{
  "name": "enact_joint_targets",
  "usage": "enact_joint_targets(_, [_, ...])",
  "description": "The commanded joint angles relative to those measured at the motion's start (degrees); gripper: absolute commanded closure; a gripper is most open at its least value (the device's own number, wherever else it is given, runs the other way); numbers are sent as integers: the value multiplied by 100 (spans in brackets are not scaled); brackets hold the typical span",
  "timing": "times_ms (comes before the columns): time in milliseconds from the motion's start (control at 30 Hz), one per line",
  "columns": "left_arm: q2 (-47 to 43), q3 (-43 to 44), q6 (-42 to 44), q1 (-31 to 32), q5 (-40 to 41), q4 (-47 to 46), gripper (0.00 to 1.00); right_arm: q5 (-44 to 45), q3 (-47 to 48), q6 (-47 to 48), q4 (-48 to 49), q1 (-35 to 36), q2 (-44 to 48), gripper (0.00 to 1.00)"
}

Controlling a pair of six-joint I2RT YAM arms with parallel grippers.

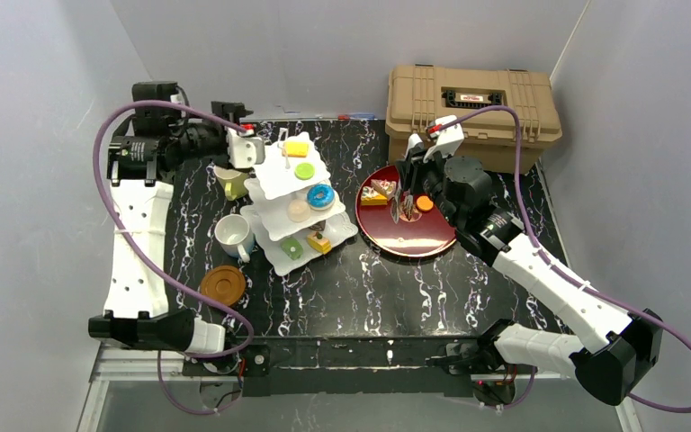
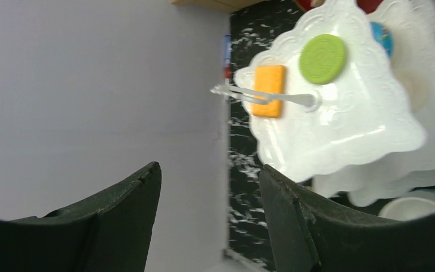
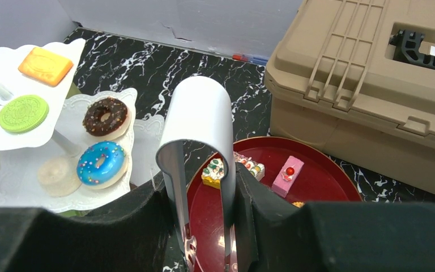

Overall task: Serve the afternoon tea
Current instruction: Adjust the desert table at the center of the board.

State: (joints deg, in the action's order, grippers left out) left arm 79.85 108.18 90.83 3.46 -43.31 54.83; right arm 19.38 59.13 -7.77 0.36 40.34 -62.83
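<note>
The cake stand (image 1: 274,180) is partly loaded: biscuits on its top tier, donuts on the middle one, small cakes on the lowest. Right of the stand, the red tray (image 1: 414,245) carries several pastries (image 1: 379,191), so more must go over. My right fingers (image 3: 147,221) are closed on the tongs (image 3: 198,124) above that tray; the tong tips seem empty, but the view cuts them. My left fingers (image 2: 294,215) are spread and hold nothing, at the stand's far left. Left of the stand, the white mug (image 1: 234,236) and the yellow-green mug (image 1: 231,183) stand on the worktop (image 1: 369,297), not on the brown coaster (image 1: 223,284).
</note>
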Motion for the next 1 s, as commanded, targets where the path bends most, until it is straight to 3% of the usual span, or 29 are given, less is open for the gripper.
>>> enact_joint_targets(0, [12, -116, -1690, -232, -870, 901, 37, 32, 111, -34, 309, -38, 87, 79])
enact_joint_targets(167, [220, -50, -3729, -237, -1412, 711, 28, 122, 53, -34, 304, -43, 168, 79])
enact_joint_targets(233, [-112, -614, -4900, -217, -1446, -167, 27, 120, 37, -40, 292, -43, 166, 79])
enact_joint_targets(333, [-619, -1704, -6722, 4, -341, -2088, 28, 102, 45, -57, 289, -43, 123, 79])
enact_joint_targets(467, [-721, -2082, -7763, 310, 544, -2927, 26, 55, 80, -82, 300, -43, 84, 79])
enact_joint_targets(600, [-735, -2251, -8062, 704, 1218, -3522, 29, 9, 109, -133, 264, -43, 84, 80])
enact_joint_targets(700, [-680, -2233, -8319, 866, 1641, -3602, 35, -3, 77, -146, 247, -43, 123, 80])
enact_joint_targets(867, [-631, -2360, -8251, 1212, 2548, -3593, 58, 19, 65, -125, 191, -43, 235, 79])
enact_joint_targets(967, [-577, -2344, -8145, 1445, 3007, -3631, 89, 66, 17, -102, 175, -43, 328, 80])
